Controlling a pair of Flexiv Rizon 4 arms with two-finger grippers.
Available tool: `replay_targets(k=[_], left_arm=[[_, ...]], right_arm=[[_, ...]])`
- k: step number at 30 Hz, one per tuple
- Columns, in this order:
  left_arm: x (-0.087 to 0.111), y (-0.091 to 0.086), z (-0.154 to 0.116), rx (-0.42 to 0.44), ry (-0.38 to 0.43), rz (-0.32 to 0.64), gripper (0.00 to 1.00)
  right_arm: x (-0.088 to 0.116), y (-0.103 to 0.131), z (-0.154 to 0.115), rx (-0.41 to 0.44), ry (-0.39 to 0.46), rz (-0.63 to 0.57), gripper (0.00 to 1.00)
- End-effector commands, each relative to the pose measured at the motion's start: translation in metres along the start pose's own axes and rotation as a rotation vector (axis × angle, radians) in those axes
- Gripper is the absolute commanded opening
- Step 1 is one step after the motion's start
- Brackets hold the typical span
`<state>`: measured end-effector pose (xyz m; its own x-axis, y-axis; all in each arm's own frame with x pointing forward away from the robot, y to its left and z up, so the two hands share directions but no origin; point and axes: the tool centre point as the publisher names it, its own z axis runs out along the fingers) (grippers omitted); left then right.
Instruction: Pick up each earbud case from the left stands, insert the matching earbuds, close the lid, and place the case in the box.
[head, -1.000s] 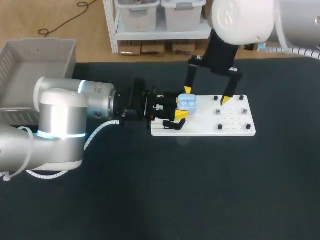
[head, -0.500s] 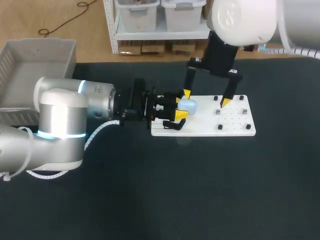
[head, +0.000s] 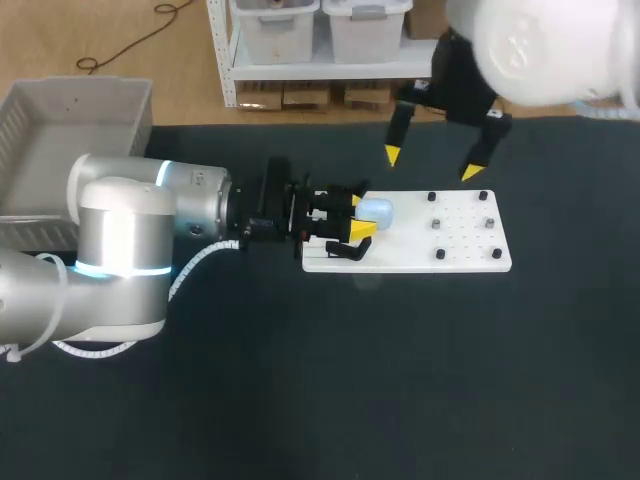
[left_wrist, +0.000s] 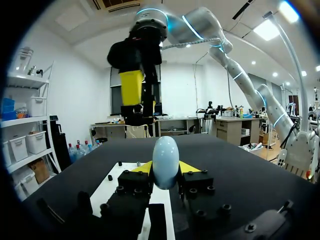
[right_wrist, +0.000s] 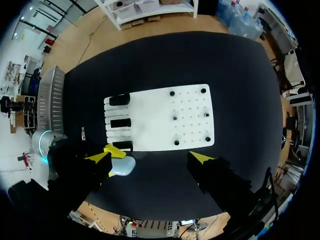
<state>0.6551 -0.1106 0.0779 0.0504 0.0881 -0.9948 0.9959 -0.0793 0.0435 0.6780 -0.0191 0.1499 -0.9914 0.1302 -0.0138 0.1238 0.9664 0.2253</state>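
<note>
left gripper (head: 360, 214): clamped on case (head: 378, 210), over flat white board's (head: 470, 250) left end
case: smooth, pale blue, egg-shaped, lid down
right gripper (head: 431, 164): fingers apart, high over board, clear of case

A white perforated board (head: 400, 252) lies flat on the black table (head: 400, 380).

We work under bright, even light from overhead. The black table (head: 400, 380) swallows it and holds only faint shadows. The white board (head: 400, 250) glares pale, our left arm (head: 120, 215) carries soft highlights on its grey shell, and the earbud case (left_wrist: 165, 162) catches a mild sheen.
</note>
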Motion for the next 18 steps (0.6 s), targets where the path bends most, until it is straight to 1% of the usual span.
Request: replay_targets(k=[1,5,12,14,18], left_arm=[[-0.011,0.000,-0.007,-0.019,0.008,0.003,0.00],[-0.033,-0.001,-0.015,-0.055,0.011,0.002,0.00],[-0.066,-0.007,-0.024,-0.128,0.023,-0.016,0.00],[-0.074,-0.010,-0.028,-0.151,0.026,-0.027,0.00],[-0.089,-0.012,-0.039,-0.209,0.051,-0.030,0.00]], right_arm=[[0.043,-0.025,-0.015,-0.086,-0.310,-0.015,1.00],[0.051,-0.030,-0.024,-0.103,-0.336,-0.037,1.00],[0.061,-0.035,-0.040,-0.169,-0.396,-0.104,1.00],[0.063,-0.035,-0.043,-0.189,-0.405,-0.127,1.00],[0.063,-0.035,-0.043,-0.189,-0.405,-0.127,1.00]])
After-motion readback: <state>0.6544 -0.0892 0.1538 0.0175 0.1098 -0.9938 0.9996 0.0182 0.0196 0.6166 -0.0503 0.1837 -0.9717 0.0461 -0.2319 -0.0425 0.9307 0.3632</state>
